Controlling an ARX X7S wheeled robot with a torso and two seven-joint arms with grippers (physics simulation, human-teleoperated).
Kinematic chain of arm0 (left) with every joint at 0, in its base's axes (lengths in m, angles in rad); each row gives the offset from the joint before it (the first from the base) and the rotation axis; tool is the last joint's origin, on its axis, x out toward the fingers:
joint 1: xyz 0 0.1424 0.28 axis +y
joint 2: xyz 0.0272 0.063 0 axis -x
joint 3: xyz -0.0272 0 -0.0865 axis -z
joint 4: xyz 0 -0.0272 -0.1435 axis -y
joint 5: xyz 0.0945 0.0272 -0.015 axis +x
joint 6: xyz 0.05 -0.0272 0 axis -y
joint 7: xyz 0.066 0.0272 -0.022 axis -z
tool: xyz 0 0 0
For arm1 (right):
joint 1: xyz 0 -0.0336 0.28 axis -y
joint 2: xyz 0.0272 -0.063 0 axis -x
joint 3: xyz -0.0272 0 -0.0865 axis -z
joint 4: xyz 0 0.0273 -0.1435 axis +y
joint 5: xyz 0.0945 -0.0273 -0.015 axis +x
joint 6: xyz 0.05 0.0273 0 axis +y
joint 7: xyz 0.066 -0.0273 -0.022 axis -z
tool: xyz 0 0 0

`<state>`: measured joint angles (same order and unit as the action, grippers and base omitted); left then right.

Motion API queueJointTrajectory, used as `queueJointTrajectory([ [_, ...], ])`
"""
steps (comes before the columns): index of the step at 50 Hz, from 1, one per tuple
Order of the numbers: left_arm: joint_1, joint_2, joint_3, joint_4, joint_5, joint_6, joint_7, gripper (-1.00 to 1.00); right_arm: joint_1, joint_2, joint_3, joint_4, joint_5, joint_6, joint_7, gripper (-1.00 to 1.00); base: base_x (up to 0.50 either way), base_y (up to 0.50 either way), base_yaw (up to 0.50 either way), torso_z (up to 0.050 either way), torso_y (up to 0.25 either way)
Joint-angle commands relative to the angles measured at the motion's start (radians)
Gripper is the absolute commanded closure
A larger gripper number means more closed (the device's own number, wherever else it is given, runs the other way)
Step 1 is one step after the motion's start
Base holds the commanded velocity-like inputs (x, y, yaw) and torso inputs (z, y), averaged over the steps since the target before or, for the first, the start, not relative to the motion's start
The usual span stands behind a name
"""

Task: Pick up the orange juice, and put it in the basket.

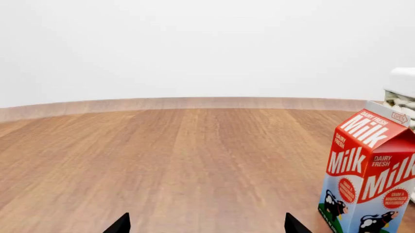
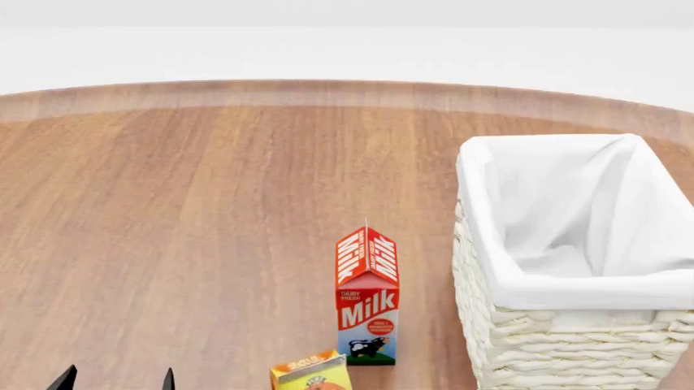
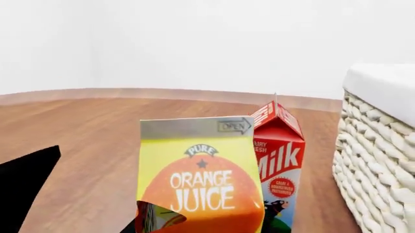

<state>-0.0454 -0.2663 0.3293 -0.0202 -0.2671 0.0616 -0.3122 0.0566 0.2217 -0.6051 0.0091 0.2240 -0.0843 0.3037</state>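
In the left wrist view, only the two dark fingertips of the left gripper [image 1: 207,224] are seen, set wide apart with bare wooden table [image 1: 162,155] between them and nothing held. The milk carton [image 1: 370,177] stands upright at about 3 o'clock from them, and a corner of the basket [image 1: 403,94] shows behind it. The orange juice is not seen here.

In the head view, the orange juice [image 2: 311,372] is found at 6 o'clock, cut by the frame edge, standing on the table just beside the milk carton, at about that carton's 7 o'clock. The basket lies at 3 o'clock, near the milk carton but apart from it, and only white lining is seen inside. The left gripper's tips show at 7 o'clock, well apart from the juice. The right gripper is not seen in this view.

In the right wrist view, the orange juice fills the near centre, upright, with the milk carton behind it towards 2 o'clock and the basket wall at 3 o'clock. One dark finger of the right gripper [image 3: 26,189] is seen at 8 o'clock, beside the carton; a dark shape crosses the carton's lower edge. Whether the carton is clasped cannot be told.

The task is judged barely begun: the grasp, lift and placement remain.
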Motion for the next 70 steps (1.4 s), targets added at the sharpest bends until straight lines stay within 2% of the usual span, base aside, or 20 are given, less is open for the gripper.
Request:
queueJointTrajectory([
  [1, -0.001, -0.003, 0.004, 0.0, -0.003, 0.001, -0.003, -1.0, -0.034, 0.051, -0.005, -0.235, -0.043, 0.09, 0.033, 1.0, 0.0, 0.0, 0.0, 0.0, 0.0],
  [29, -0.003, -0.009, 0.012, -0.001, -0.009, 0.004, -0.01, -1.0, -0.055, 0.109, 0.018, -0.556, -0.034, 0.195, 0.096, 1.0, 0.0, 0.0, 0.0, 0.0, 0.001],
  [51, -0.005, -0.013, 0.018, -0.002, -0.013, 0.006, -0.016, -1.0, -0.008, 0.143, 0.053, -0.778, -0.017, 0.349, 0.145, 1.0, 0.0, 0.0, 0.0, 0.0, 0.0],
  [62, -0.006, -0.015, 0.022, -0.002, -0.016, 0.008, -0.018, -1.0, 0.041, 0.153, 0.063, -0.875, -0.017, 0.456, 0.168, 1.0, 0.0, 0.0, 0.0, 0.0, 0.0],
  [70, -0.006, -0.017, 0.024, -0.003, -0.017, 0.008, -0.02, -1.0, 0.117, 0.152, 0.106, -0.969, 0.024, 0.59, 0.191, 1.0, 0.0, 0.0, 0.0, 0.0, 0.001],
])
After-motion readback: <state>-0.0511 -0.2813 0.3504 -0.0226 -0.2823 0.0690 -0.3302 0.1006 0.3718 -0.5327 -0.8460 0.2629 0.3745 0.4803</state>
